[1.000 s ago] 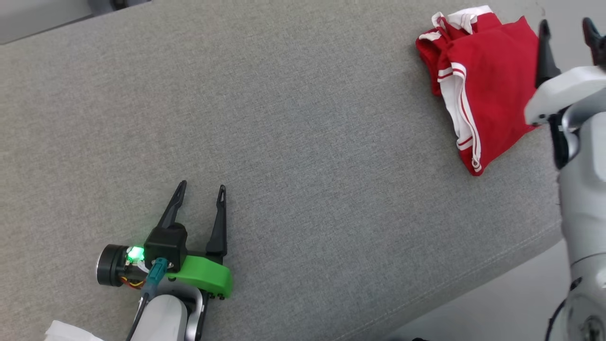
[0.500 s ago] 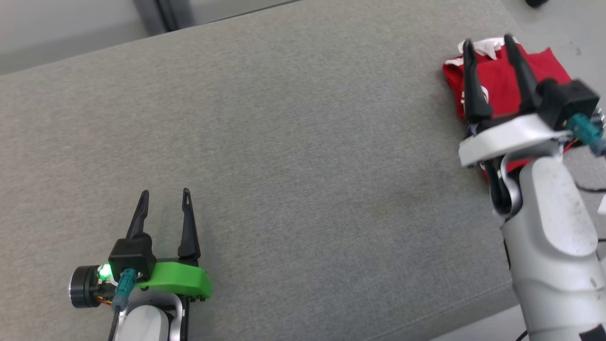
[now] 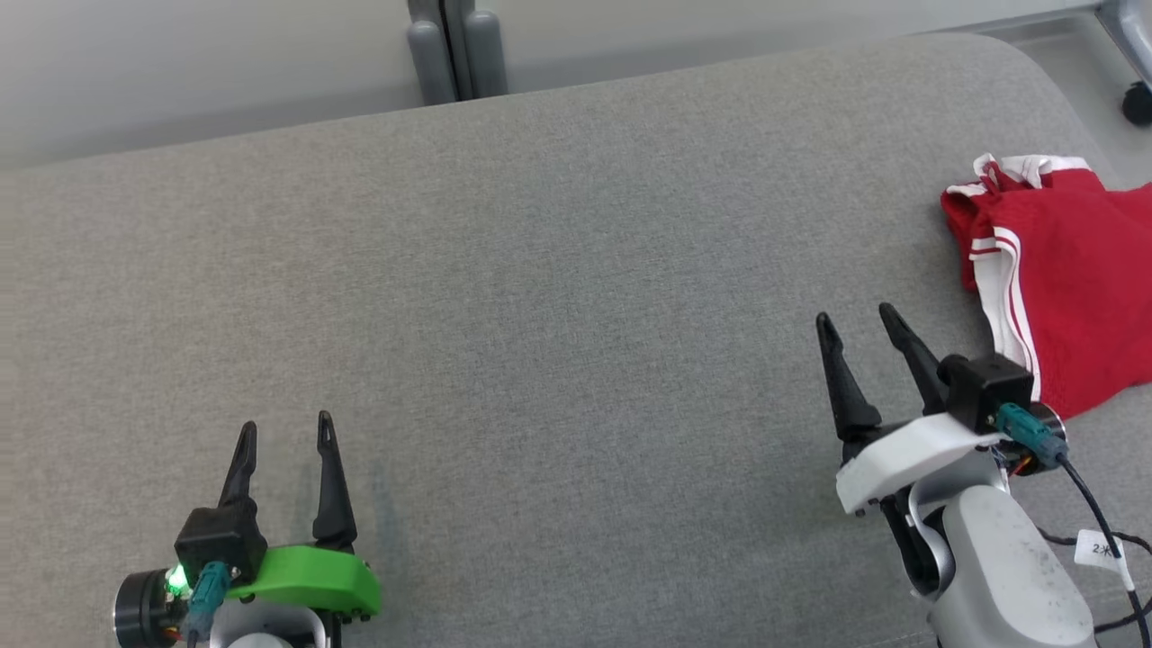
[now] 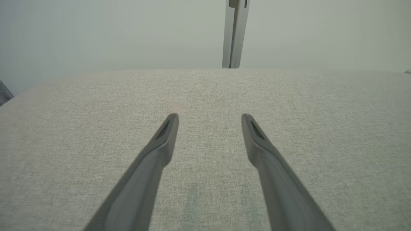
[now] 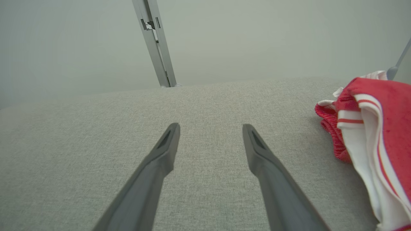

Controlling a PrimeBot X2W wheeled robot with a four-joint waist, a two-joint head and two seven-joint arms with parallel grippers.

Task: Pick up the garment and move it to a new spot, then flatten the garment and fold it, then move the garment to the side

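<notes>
Head view first: what are the arms working over?

— A broad, light grey padded surface of woven fabric (image 3: 576, 270), rounded at its far right corner. Beyond its far edge is a plain pale wall (image 3: 225, 63), with a grey vertical post (image 3: 454, 49) standing against it.

And the red garment with the white, red-striped trim (image 3: 1071, 297)?

— The garment lies folded in a compact bundle at the right end of the surface, near that rounded corner, and runs off the picture's right edge. In the right wrist view the garment (image 5: 395, 109) rests on the grey weave to the right of the fingers, its white striped band turned toward them.

Is the right gripper (image 3: 854, 314) touching it?

— No. It is near the garment, to its left, and clear of the cloth. Its two dark fingers are spread apart with only grey fabric between them.

The left gripper (image 3: 286, 423)?

— It sits on a bright green bracket (image 3: 301, 580) at the lower left, well apart from the garment. Its fingers are likewise parted and empty above the surface. The post rises beyond the far edge in both wrist views.
</notes>
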